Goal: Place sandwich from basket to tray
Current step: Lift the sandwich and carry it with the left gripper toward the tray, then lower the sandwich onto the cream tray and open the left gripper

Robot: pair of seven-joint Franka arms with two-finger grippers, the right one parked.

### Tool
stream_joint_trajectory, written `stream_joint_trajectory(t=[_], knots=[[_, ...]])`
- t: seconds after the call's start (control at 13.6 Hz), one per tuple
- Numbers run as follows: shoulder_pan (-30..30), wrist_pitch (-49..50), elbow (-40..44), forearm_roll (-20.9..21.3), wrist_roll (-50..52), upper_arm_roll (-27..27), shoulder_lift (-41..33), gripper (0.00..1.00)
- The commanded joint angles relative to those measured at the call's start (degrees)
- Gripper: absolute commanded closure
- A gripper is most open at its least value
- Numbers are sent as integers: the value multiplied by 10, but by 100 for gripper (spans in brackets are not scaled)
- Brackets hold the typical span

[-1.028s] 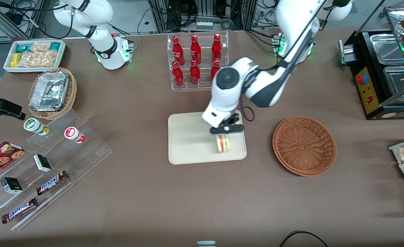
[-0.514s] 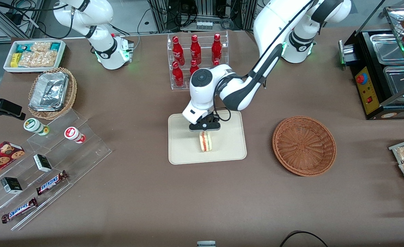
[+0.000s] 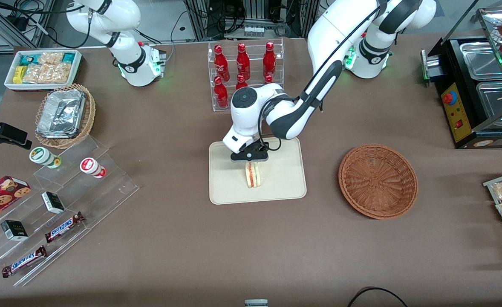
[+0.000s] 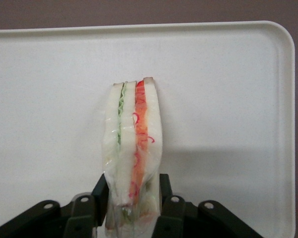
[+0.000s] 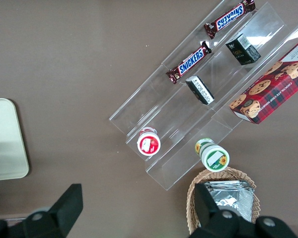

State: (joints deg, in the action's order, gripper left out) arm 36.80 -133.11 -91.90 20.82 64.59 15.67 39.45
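One sandwich (image 3: 253,175), on edge in the opening claw (image 3: 249,158), stands on the middle of the tray (image 3: 285,187); basket (image 3: 378,181) empty. Step: placement. Next move, by judgement: finish parting the fingers, then lift away.

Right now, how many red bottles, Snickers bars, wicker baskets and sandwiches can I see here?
Red bottles: 6
Snickers bars: 2
Wicker baskets: 2
Sandwich: 1, standing on the tray in the opening gripper
Total: 11
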Motion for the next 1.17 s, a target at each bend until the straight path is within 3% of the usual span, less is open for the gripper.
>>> stream_joint_trajectory(t=[0.0, 0.29, 0.51, 0.66, 1.1], knots=[[7, 11, 11, 9, 16, -7, -14, 0], [-11, 106, 15, -15, 15, -8, -97, 0], [-56, 178, 15, -56, 15, -9, -178, 0], [-116, 233, 14, -75, 1, -6, -231, 0], [-267, 362, 4, -173, -259, -7, -347, 0]])
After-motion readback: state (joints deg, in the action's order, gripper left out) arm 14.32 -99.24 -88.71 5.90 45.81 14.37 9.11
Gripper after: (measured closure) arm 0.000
